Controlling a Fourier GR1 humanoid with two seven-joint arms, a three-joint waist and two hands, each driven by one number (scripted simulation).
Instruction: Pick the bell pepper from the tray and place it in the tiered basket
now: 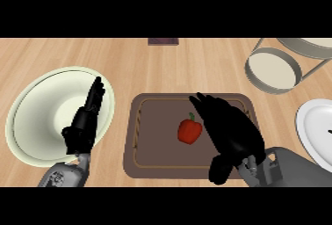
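**Desk:** What can't you see properly from there?

**Me:** Quite a bit. My right hand [230, 132] covers the right part of the brown tray [152, 169], so that side of its floor is hidden. The tiered basket [276, 68] runs off the top right corner; I see one round tier whole and a second only in part. A white dish [318, 127] to the right of my right hand is cut by the frame edge. A small dark thing [163, 41] at the far edge is cut off too, and I can't tell what it is.

**Desk:** Where's the pepper?

**Me:** One red bell pepper [190, 131] with a green stem, lying in the tray just left of my right hand. I can't tell whether the fingers touch it. That hand is spread above the tray, fingers straight, gripping nothing.

**Desk:** And the other?

**Me:** My left hand [84, 123] rests with relaxed fingers pointing away, over the right rim of one pale green bowl [39, 118].

**Desk:** Count?

**Me:** One pepper, one tray, one basket, one bowl, one dish, two hands.
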